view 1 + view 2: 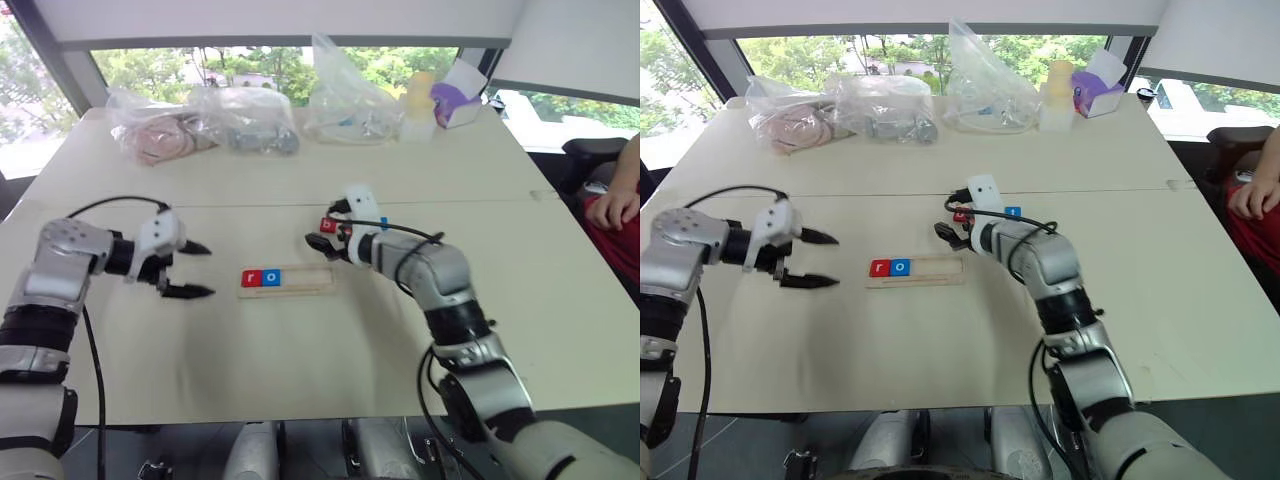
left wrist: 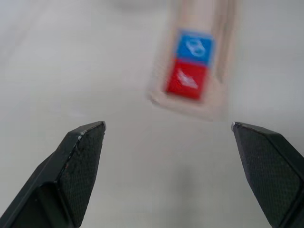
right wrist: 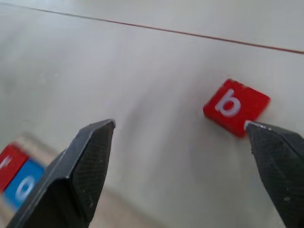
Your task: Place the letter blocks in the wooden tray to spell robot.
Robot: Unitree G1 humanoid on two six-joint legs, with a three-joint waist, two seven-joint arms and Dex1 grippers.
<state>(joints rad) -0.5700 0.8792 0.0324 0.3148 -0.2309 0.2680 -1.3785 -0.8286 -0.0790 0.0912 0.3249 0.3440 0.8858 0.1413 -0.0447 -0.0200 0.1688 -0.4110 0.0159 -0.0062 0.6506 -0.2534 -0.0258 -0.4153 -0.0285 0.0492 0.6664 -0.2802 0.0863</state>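
The tray (image 1: 288,281) lies on the table (image 1: 300,180) between the 2 arms, with a red r block (image 1: 250,278) and a blue o block (image 1: 271,277) side by side at its left end. The left gripper (image 1: 190,268) hangs to the tray's left, fingers apart and empty. The right gripper (image 3: 180,142) is beyond the tray's right end, fingers spread wide, with a red b block (image 3: 236,108) on the table just beside 1 fingertip. Plastic bags (image 1: 205,118) sit along the table's far edge.
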